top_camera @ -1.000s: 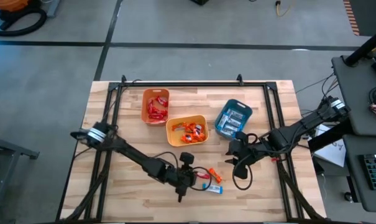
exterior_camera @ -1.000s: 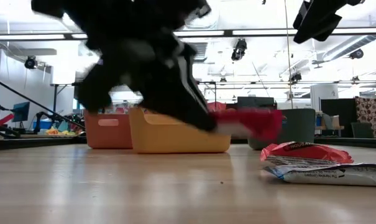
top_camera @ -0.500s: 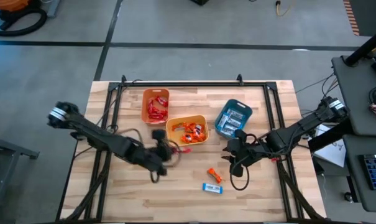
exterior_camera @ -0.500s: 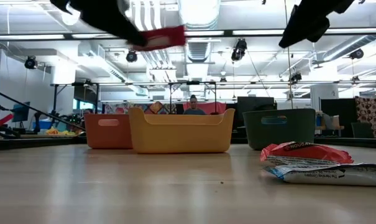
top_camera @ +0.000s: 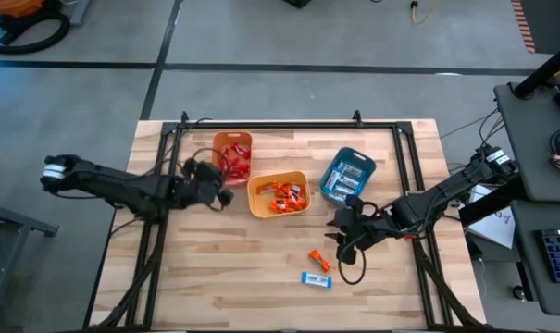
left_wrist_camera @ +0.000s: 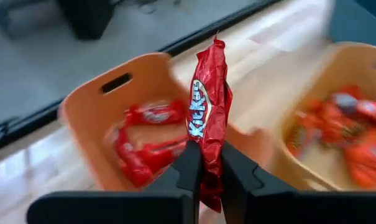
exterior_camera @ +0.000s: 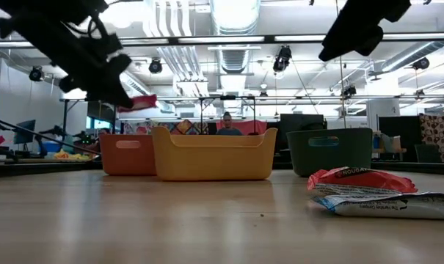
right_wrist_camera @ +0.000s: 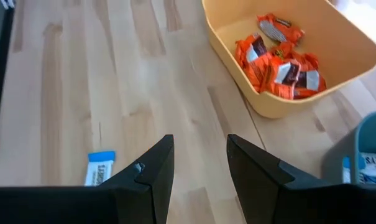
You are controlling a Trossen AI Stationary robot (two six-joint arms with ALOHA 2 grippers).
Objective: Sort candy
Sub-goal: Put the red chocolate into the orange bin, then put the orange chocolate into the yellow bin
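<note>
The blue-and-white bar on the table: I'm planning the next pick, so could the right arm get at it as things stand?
Probably yes. The right claw hangs open and empty above bare wood, and the blue-and-white bar lies loose nearby; only the orange packet lies close by it.

table (top_camera: 215, 268): pale matt wood | bins (top_camera: 280, 194): smooth plastic | red wrapper (left_wrist_camera: 207, 118): glossy foil

It looks like a robotics lab. Ceiling pipes (exterior_camera: 179, 22), strip lights (exterior_camera: 339, 37) and a wooden workbench (top_camera: 261, 277) show. Desks perhaps stand behind.
</note>
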